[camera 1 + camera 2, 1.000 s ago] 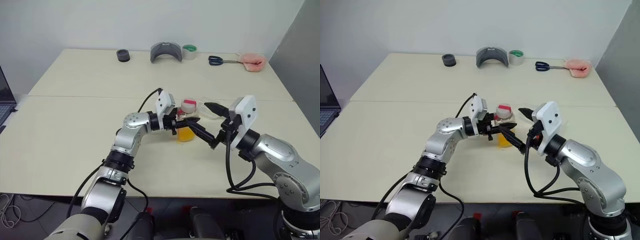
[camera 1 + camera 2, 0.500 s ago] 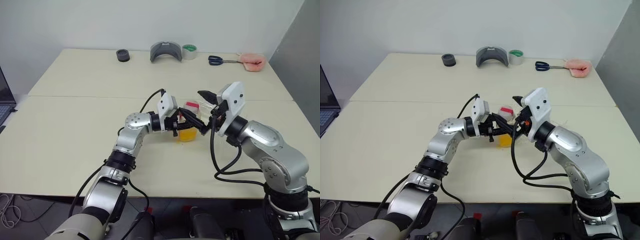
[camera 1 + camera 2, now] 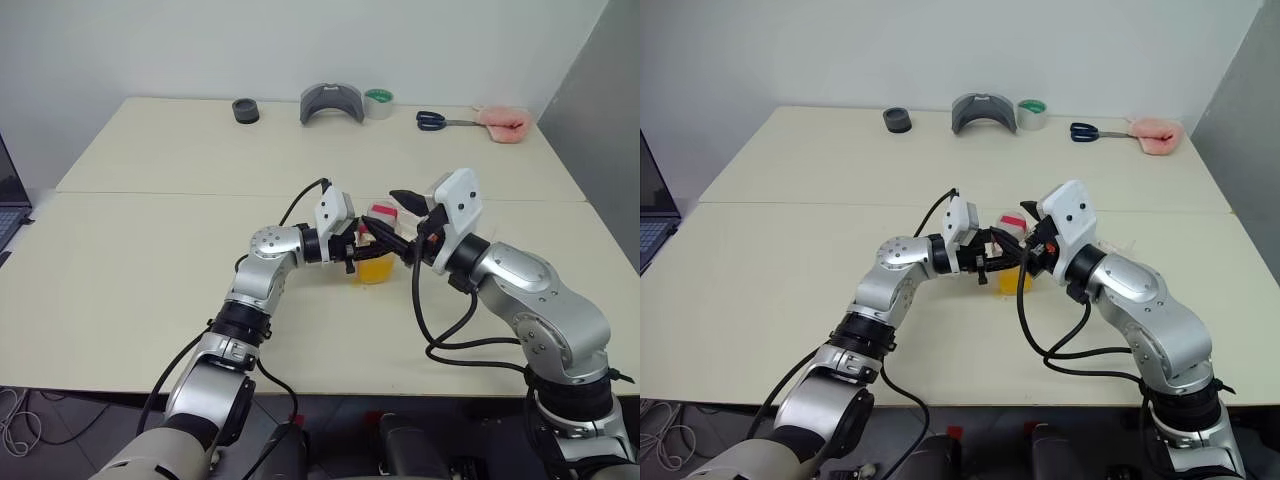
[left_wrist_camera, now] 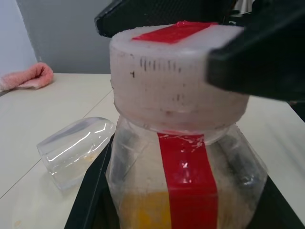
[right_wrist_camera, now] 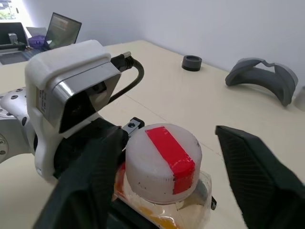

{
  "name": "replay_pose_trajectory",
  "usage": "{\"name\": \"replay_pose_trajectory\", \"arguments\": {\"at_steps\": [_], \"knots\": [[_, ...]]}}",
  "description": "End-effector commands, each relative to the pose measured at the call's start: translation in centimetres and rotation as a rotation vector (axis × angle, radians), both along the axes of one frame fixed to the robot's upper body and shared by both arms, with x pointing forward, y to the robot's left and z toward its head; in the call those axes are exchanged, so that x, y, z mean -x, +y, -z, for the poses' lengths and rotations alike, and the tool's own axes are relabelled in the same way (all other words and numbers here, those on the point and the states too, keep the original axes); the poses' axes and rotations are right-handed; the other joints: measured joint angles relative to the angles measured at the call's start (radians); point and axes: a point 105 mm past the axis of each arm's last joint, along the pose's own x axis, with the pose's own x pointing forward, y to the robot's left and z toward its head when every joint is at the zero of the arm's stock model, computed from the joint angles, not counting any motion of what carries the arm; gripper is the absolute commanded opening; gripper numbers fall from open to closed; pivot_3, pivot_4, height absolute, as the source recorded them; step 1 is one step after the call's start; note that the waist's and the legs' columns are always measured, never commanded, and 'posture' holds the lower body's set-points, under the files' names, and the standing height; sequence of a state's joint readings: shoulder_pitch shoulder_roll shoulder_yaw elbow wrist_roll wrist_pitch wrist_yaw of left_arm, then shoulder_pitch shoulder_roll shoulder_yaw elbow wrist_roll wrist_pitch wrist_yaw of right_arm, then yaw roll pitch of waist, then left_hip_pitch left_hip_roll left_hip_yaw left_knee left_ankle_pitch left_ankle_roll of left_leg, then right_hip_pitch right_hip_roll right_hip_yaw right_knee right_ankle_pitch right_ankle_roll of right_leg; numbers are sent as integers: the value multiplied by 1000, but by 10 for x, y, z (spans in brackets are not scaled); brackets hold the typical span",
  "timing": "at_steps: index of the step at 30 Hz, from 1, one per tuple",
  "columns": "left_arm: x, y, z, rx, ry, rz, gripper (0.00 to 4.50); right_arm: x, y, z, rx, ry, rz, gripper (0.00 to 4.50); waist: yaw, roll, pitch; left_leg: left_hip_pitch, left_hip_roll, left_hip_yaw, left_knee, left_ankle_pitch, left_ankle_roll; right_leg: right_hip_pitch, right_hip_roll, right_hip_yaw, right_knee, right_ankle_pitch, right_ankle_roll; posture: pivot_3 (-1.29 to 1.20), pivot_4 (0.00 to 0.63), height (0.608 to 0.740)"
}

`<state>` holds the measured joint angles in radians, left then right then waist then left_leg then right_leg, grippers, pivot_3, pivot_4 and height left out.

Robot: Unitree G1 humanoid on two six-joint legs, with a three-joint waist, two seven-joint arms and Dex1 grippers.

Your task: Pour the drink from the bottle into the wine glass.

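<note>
Moved in since earlier, right gripper (image 5: 162,157) straddles the bottle (image 4: 183,186) cap (image 5: 163,162), fingers apart; left gripper (image 3: 362,250) clamps bottle's body.

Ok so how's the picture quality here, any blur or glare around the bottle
Left wrist view: the bottle sits very close; the black jaws over its cap are soft dark shapes. Right wrist view: the cap is sharp, the near jaws blurred. Head views: even light, no glare; the lying wine glass is hard to make out there.
</note>
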<state>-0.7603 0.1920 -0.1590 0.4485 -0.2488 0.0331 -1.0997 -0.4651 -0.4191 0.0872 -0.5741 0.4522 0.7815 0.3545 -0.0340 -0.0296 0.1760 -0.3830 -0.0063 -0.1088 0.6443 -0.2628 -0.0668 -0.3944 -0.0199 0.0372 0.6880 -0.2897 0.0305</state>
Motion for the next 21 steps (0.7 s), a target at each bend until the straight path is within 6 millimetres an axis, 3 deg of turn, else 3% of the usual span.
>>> {"name": "replay_pose_trajectory", "arguments": {"at_steps": [1, 7, 13, 20, 21], "knots": [[5, -5, -15, 23, -63, 25, 1779, 3, 2, -10, -6, -49, -17, 1829, 0, 0, 0, 0, 0, 0, 0, 0, 0, 0, 0, 0, 0, 0, 0, 0, 150, 740], [7, -4, -15, 21, -48, 42, 1779, 17, 11, -8, 6, -66, -192, 1816, 0, 0, 0, 0, 0, 0, 0, 0, 0, 0, 0, 0, 0, 0, 0, 0, 150, 740], [16, -6, -18, -13, -61, 122, 1775, 7, -12, 3, 240, 5, -483, 1816, -3, 1, 1, 1, 0, 1, 0, 0, 1, 0, 0, 0, -1, 0, 1, 0, 150, 740], [11, -3, -19, -7, -70, 85, 1769, -5, -18, -6, 220, -33, -450, 1816, -4, 1, 1, 0, 0, 1, 0, -1, 3, 0, 0, 0, -1, 0, 0, 0, 150, 740], [11, -3, -19, -5, -69, 79, 1769, -4, -18, -7, 208, -44, -434, 2550, -3, 1, 1, 0, 0, 1, 1, -1, 3, 0, 0, 0, -1, 0, 0, 0, 150, 740]]}}
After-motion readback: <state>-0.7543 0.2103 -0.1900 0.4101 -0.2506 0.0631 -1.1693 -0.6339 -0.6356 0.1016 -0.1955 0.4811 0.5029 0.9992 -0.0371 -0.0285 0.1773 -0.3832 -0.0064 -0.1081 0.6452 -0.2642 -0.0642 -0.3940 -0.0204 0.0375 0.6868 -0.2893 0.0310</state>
